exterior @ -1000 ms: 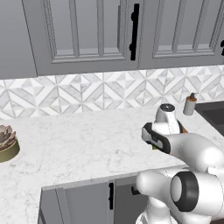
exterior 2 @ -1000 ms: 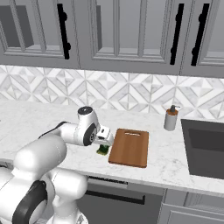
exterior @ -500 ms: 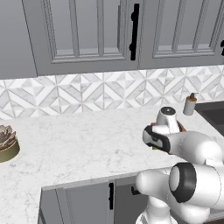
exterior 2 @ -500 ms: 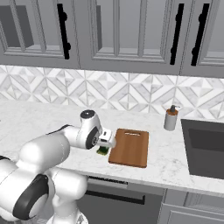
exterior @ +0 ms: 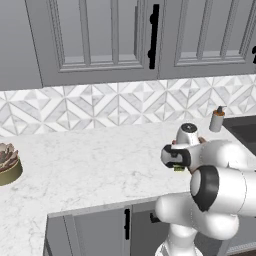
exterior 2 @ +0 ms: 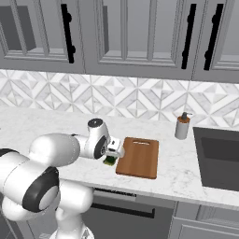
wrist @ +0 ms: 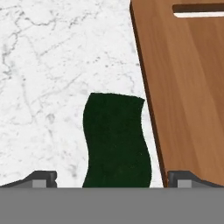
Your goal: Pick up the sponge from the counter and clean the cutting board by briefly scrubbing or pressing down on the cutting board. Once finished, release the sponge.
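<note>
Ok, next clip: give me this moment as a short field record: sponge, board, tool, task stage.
sponge: sponge flat on the counter, beside the board's edge
cutting board: cutting board bare, handle slot toward the backsplash
tool: tool open, one fingertip on each side of the sponge
task stage: sponge not yet gripped, no scrubbing begun
nearby: soap dispenser next to the sink

soap dispenser, sink, potted succulent

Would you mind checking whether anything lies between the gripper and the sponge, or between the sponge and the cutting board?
Nothing visible does. The open gripper is right over the sponge, which lies on bare counter beside the cutting board.
</note>
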### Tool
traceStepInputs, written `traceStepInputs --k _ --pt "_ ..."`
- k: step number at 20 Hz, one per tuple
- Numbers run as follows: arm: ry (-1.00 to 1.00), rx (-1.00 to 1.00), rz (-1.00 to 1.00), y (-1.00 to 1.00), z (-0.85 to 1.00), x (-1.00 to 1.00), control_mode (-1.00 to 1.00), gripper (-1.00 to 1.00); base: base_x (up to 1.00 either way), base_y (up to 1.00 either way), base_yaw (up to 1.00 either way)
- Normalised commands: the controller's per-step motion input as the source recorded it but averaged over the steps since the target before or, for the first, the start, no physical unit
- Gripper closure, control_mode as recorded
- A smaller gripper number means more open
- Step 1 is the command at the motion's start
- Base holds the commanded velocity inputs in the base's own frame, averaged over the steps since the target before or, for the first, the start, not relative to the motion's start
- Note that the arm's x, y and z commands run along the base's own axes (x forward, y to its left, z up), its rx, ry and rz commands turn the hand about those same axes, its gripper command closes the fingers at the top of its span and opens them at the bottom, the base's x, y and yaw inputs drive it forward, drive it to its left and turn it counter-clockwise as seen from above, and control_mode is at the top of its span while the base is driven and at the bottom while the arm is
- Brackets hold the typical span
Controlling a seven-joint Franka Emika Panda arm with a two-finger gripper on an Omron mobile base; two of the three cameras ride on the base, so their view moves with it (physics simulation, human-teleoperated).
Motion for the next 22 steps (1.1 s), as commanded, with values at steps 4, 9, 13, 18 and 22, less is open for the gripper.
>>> traceStepInputs --k 4,9,13,18,22 --pt "0.0 -0.01 0.0 -0.04 -0.32 0.13 -1.0 -1.0 0.0 0.0 0.0" --pt "0.0 0.0 0.0 0.0 -0.14 0.16 -1.0 -1.0 0.0 0.0 0.0" --pt "0.0 0.0 0.0 0.0 -0.12 0.07 -1.0 -1.0 0.0 0.0 0.0" --pt "0.0 0.0 0.0 0.0 -0.1 0.01 -1.0 -1.0 0.0 0.0 0.0" --pt "0.0 0.0 0.0 0.0 -0.08 0.0 -1.0 -1.0 0.0 0.0 0.0"
